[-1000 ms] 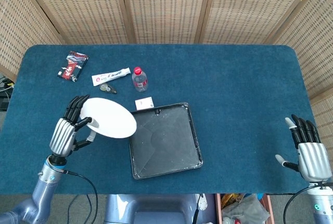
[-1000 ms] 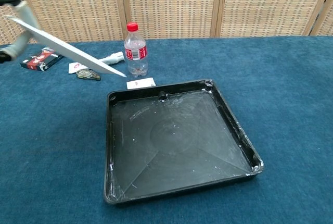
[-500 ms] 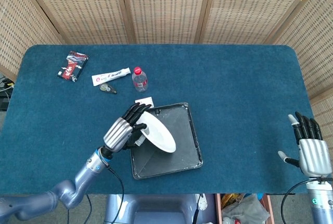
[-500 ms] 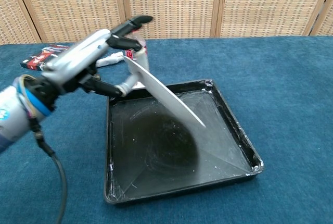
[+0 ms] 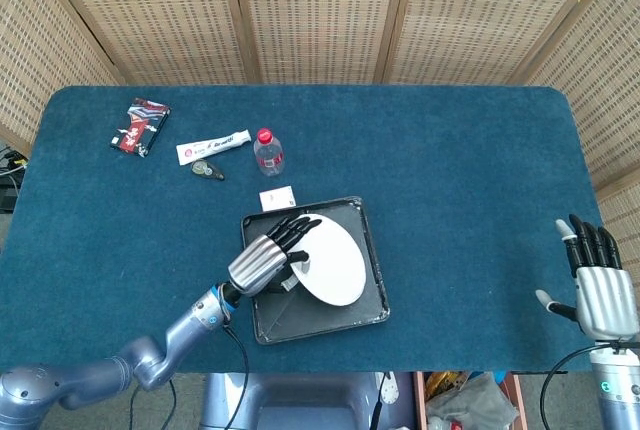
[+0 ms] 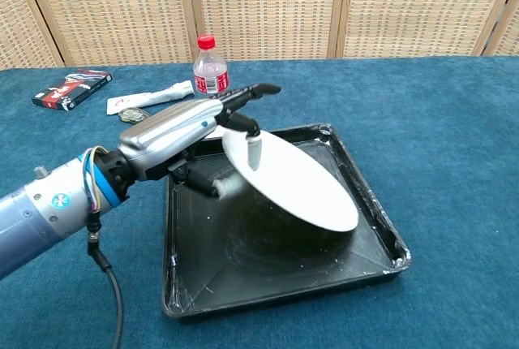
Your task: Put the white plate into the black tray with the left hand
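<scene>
My left hand (image 5: 268,258) (image 6: 188,132) grips the white plate (image 5: 333,262) (image 6: 297,182) by its left rim, fingers on top and thumb beneath. The plate hangs tilted over the black tray (image 5: 275,314) (image 6: 268,282), its right side low inside the tray; I cannot tell if it touches the tray floor. My right hand (image 5: 598,288) stays at the table's front right corner, fingers spread, holding nothing; it shows only in the head view.
Behind the tray stand a small water bottle (image 5: 268,151) (image 6: 210,73) with a red cap and a white card (image 5: 277,196). A white tube (image 5: 213,146) (image 6: 150,94), a dark small object (image 5: 207,169) and a red-black packet (image 5: 140,125) (image 6: 72,88) lie at the back left.
My left hand has carried the plate from left of the tray to over the tray and lowered it, laying it flatter. The right hand has barely moved.
</scene>
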Controlling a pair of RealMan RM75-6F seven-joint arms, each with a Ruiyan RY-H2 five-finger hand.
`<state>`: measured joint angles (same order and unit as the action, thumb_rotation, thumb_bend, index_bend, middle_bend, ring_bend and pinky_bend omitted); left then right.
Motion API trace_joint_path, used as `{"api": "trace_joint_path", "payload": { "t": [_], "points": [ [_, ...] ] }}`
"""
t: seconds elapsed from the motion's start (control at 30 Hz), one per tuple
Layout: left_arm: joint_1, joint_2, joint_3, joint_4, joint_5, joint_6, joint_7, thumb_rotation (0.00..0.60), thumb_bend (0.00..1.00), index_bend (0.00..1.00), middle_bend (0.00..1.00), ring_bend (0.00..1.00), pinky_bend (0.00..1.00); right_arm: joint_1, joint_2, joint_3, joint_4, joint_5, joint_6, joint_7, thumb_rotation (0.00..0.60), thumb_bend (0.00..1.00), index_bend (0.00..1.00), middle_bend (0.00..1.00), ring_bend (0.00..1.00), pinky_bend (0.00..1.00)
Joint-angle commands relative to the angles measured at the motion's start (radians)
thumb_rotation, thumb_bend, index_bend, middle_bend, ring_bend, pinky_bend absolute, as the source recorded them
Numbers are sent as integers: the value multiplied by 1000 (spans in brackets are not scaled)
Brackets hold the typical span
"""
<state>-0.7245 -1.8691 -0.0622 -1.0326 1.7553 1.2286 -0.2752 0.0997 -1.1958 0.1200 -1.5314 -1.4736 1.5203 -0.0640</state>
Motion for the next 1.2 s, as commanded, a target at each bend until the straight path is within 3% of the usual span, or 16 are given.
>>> {"api": "trace_joint_path", "payload": {
  "t": [0.03, 0.2, 0.47, 0.63, 0.8, 0.93, 0.97, 1.0, 1.2],
  "points": [
    [-10, 81, 30, -77, -30, -91, 91, 600, 0, 22, 0, 0, 0, -1, 2, -1, -3, -3, 3, 2, 600, 0, 0, 0, 0, 0],
    [-31, 216, 22, -286, -180, -314, 253, 600, 0, 0, 0, 0, 0, -3, 6, -4, -12, -14, 9, 2, 600, 0, 0, 0, 0, 0],
    [-12, 317, -5, -447, -257, -313, 338, 600, 0, 0, 0, 0, 0, -4, 12, -4, -16, -15, 12, 12, 600, 0, 0, 0, 0, 0],
    [58, 463, -8, -580, -317, -231, 410, 600, 0, 0, 0, 0, 0, -6, 17, -9, -24, -25, 15, 18, 600, 0, 0, 0, 0, 0],
    [176, 590, -16, -652, -380, -60, 467, 600, 0, 0, 0, 0, 0, -12, 22, -16, -34, -48, 33, 20, 600, 0, 0, 0, 0, 0],
    [316, 681, 15, -682, -424, 105, 491, 600, 0, 0, 0, 0, 0, -18, 29, -20, -37, -63, 48, 28, 600, 0, 0, 0, 0, 0],
    [402, 711, 38, -702, -459, 205, 515, 600, 0, 0, 0, 0, 0, -19, 31, -21, -36, -62, 48, 24, 600, 0, 0, 0, 0, 0],
    [433, 718, 52, -717, -456, 241, 520, 600, 0, 0, 0, 0, 0, -19, 33, -23, -33, -64, 46, 20, 600, 0, 0, 0, 0, 0],
    [525, 740, 113, -738, -400, 308, 494, 600, 0, 0, 0, 0, 0, -19, 43, -32, -22, -74, 40, 15, 600, 0, 0, 0, 0, 0]
  ]
}}
